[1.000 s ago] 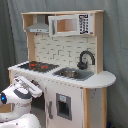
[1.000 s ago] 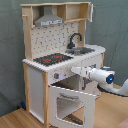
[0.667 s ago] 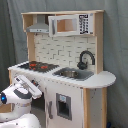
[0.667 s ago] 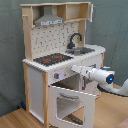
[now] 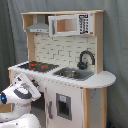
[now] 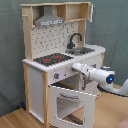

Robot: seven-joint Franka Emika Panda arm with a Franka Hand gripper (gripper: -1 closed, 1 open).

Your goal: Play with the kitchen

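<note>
The kitchen (image 5: pixel 95 82) (image 6: pixel 35 82) is a tall toy of light wood and white panels. It has a black-red hob (image 5: pixel 37 65) (image 6: pixel 50 59), a black faucet (image 5: pixel 85 59) (image 6: pixel 75 40) and a grey hood (image 5: pixel 39 27) (image 6: pixel 48 21). In the second exterior view its windowed oven door (image 6: pixel 70 102) hangs open toward the front. My white arm (image 5: pixel 20 92) (image 6: pixel 102 76) reaches in from the second exterior view's right. The gripper (image 6: pixel 75 66) sits at the front panel just under the hob's counter edge, above the open door.
A sink (image 5: pixel 72 73) lies beside the faucet, and a microwave-like cabinet (image 5: pixel 70 24) sits on top. A second small door (image 5: pixel 62 105) is below the sink. A grey curtain (image 5: pixel 115 45) hangs behind. The floor (image 6: pixel 15 120) is wood.
</note>
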